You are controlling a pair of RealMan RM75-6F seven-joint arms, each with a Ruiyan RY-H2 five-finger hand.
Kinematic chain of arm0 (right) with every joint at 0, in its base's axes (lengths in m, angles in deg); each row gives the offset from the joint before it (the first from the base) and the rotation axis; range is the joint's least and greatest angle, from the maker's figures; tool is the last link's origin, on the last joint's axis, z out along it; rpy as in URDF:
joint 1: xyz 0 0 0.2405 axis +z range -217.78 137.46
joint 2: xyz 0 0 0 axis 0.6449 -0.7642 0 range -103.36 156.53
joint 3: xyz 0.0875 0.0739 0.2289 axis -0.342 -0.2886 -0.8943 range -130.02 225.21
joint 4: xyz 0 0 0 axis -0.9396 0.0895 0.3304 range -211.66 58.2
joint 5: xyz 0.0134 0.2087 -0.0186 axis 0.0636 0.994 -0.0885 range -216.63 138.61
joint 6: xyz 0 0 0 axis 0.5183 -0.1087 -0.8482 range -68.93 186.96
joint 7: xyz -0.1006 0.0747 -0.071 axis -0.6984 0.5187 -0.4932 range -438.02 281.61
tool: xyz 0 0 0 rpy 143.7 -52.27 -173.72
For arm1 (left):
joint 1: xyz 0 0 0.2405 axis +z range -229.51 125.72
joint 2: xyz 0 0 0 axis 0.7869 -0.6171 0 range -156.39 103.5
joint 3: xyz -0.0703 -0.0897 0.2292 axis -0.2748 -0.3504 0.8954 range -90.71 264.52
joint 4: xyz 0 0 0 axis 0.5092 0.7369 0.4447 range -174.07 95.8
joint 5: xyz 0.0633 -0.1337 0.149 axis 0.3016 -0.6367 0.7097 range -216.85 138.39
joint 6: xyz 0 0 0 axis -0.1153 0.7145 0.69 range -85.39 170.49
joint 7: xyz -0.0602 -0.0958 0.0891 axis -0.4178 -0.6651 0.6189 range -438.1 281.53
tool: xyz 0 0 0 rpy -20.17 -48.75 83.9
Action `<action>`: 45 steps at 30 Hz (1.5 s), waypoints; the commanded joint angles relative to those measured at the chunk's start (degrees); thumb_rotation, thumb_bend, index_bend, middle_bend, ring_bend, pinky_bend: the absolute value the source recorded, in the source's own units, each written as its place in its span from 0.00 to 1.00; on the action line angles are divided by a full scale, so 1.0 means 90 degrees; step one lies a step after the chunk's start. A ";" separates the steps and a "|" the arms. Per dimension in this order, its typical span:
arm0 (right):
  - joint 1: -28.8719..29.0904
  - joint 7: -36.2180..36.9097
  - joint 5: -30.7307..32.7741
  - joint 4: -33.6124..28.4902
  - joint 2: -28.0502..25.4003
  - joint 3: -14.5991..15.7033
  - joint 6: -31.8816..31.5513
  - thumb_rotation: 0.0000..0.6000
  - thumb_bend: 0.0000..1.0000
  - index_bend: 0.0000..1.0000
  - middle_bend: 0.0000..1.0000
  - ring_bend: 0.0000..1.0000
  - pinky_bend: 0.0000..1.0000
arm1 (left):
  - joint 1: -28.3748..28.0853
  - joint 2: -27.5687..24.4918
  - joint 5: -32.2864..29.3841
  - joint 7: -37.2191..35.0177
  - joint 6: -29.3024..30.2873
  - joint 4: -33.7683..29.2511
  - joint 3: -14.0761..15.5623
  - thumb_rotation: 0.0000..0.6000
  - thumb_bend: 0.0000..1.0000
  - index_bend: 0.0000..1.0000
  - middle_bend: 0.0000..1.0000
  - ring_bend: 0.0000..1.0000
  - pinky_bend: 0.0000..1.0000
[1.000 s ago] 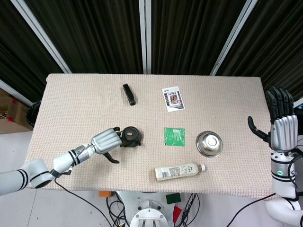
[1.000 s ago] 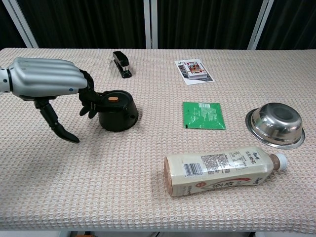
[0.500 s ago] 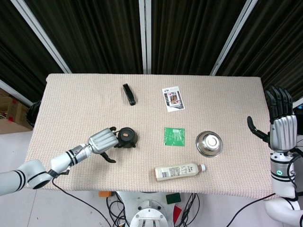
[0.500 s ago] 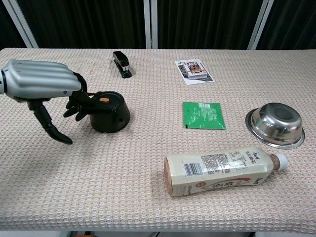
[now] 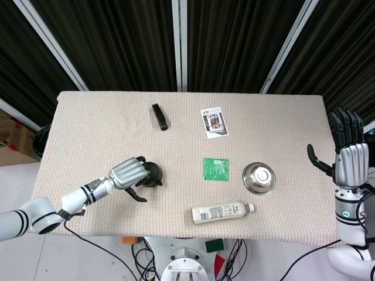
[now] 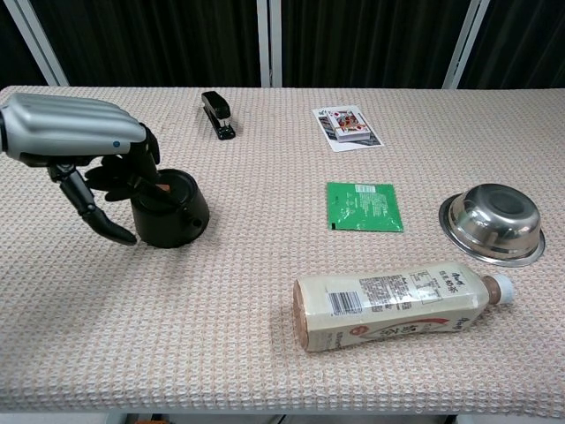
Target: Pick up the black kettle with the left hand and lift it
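The black kettle (image 5: 152,176) (image 6: 173,215) stands on the beige table towards the front left. My left hand (image 5: 126,173) (image 6: 75,132) is over it. The fingers (image 6: 124,172) curl down across its lid and hide the orange spot there, and the thumb (image 6: 101,221) stands clear of its left side near the base. The kettle's bottom still looks to be on the cloth. My right hand (image 5: 350,155) is raised off the table's right edge with its fingers apart and nothing in it; only the head view shows it.
A black stapler (image 5: 159,116) (image 6: 217,115) lies at the back. A playing card (image 5: 214,122) (image 6: 348,126), a green packet (image 5: 215,169) (image 6: 364,205), a steel bowl (image 5: 259,177) (image 6: 493,221) and a lying bottle (image 5: 222,212) (image 6: 393,305) sit to the kettle's right.
The kettle has slid left, further under my left hand. The fingers now cover its lid and the thumb has closed in on its side. The right hand is unchanged.
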State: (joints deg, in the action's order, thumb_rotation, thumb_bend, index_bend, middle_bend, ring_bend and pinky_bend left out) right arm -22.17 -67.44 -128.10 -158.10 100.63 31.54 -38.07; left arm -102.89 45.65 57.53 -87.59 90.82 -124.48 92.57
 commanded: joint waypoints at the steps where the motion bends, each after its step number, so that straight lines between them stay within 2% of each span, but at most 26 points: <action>1: -0.0015 0.0037 0.0018 0.0032 0.0005 -0.0002 -0.0007 1.00 0.33 0.00 0.00 0.00 0.00 | -0.0211 -0.0232 -0.0171 -0.0517 -0.0338 -0.0243 -0.0053 0.46 0.00 0.80 0.91 0.82 0.26; 7: -0.0037 0.0148 0.0056 0.0125 0.0022 -0.0012 -0.0015 1.00 0.33 0.00 0.00 0.00 0.00 | -0.0302 -0.0290 -0.0423 -0.0741 -0.0577 -0.0389 -0.0151 0.46 0.00 0.83 0.94 0.84 0.26; 12: -0.0042 0.0254 0.0098 0.0205 0.0031 -0.0048 -0.0026 1.00 0.33 0.00 0.00 0.00 0.00 | -0.0322 -0.0358 -0.0691 -0.0998 -0.0679 -0.0582 -0.0281 0.63 0.00 0.83 0.96 0.85 0.27; 17: -0.0039 0.0328 0.0123 0.0239 0.0013 -0.0075 -0.0018 1.00 0.33 0.00 0.00 0.00 0.00 | -0.0347 -0.0480 -0.1068 -0.0789 -0.0805 -0.0713 -0.0472 0.65 0.00 0.85 0.98 0.86 0.27; 20: -0.0035 0.0373 0.0153 0.0265 0.0022 -0.0088 0.0001 1.00 0.33 0.00 0.00 0.00 0.00 | -0.0307 -0.0503 -0.1414 -0.0563 -0.0806 -0.0832 -0.0620 0.61 0.00 0.86 0.98 0.86 0.27; 22: -0.0037 0.0401 0.0170 0.0289 0.0037 -0.0089 0.0009 1.00 0.33 0.00 0.00 0.00 0.00 | -0.0251 -0.0487 -0.1650 -0.0428 -0.0750 -0.0891 -0.0713 0.51 0.00 0.86 0.98 0.86 0.26; 24: -0.0032 0.0433 0.0186 0.0337 0.0070 -0.0083 0.0028 1.00 0.33 0.00 0.00 0.00 0.00 | -0.0139 -0.0405 -0.1894 -0.0303 -0.0539 -0.0914 -0.0848 0.34 0.00 0.86 0.98 0.86 0.26; 26: -0.0026 0.0466 0.0196 0.0384 0.0099 -0.0078 0.0045 1.00 0.33 0.00 0.00 0.00 0.00 | -0.0021 -0.0296 -0.2095 -0.0147 -0.0291 -0.0886 -0.0971 0.29 0.00 0.86 0.98 0.86 0.26; 31: -0.0020 0.0498 0.0200 0.0426 0.0117 -0.0084 0.0046 1.00 0.33 0.00 0.00 0.00 0.00 | 0.0309 0.0126 -0.2532 0.0513 0.0577 -0.0707 -0.1293 0.27 0.00 0.90 1.00 0.89 0.29; 35: -0.0025 0.0508 0.0210 0.0414 0.0105 -0.0094 0.0041 1.00 0.33 0.00 0.00 0.00 0.00 | 0.0516 0.0503 -0.2794 0.1079 0.1222 -0.0604 -0.1513 0.27 0.00 0.95 1.00 0.95 0.31; 37: -0.0034 0.0510 0.0213 0.0415 0.0108 -0.0087 0.0041 1.00 0.33 0.00 0.00 0.00 0.00 | 0.0616 0.0695 -0.2811 0.1266 0.1539 -0.0529 -0.1590 0.27 0.00 0.98 1.00 0.98 0.36; 40: -0.0045 0.0522 0.0224 0.0437 0.0128 -0.0073 0.0046 1.00 0.33 0.00 0.00 0.00 0.00 | 0.0722 0.0937 -0.2697 0.1525 0.1905 -0.0382 -0.1635 0.26 0.00 0.99 1.00 0.99 0.50; 42: -0.0053 0.0536 0.0223 0.0456 0.0134 -0.0059 0.0052 1.00 0.33 0.00 0.00 0.00 0.00 | 0.0766 0.1034 -0.2550 0.1608 0.2051 -0.0282 -0.1630 0.22 0.00 0.99 1.00 0.98 0.56; 45: -0.0061 0.0555 0.0215 0.0465 0.0127 -0.0058 0.0041 1.00 0.33 0.00 0.00 0.00 0.00 | 0.0789 0.1061 -0.2464 0.1695 0.2057 -0.0210 -0.1623 0.15 0.00 0.99 1.00 0.98 0.59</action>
State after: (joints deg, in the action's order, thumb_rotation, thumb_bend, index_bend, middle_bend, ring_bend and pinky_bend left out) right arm -22.71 -62.45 -126.16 -153.92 101.78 31.03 -37.69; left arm -96.01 54.99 35.19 -72.65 109.27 -126.63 78.07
